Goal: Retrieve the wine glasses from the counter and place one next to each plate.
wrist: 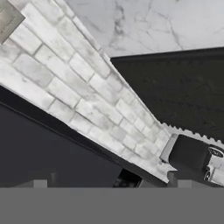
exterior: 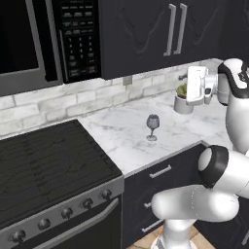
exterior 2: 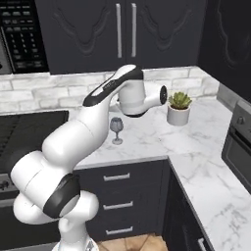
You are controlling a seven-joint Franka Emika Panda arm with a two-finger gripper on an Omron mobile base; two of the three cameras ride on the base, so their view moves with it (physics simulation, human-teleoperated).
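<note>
Out on the marble counter [exterior: 121, 141], one wine glass [exterior: 152, 127] stands upright, stem vertical, bowl up, foot flat, between the stove [exterior: 48, 165] on the left and the potted plant [exterior: 183, 99] at right. Above and right of it hangs the gripper [exterior: 190, 85], jaws wide apart, holding nothing.

My camera looks, rolled over, at the pale grey brick backsplash wall [wrist: 83, 83], which runs as a slanted band across the frame. Above it lies the white grey-veined marble counter [wrist: 144, 22], with the black textured stovetop [wrist: 179, 87] adjoining it, and below the wall hangs a dark cabinet front [wrist: 48, 153].
</note>
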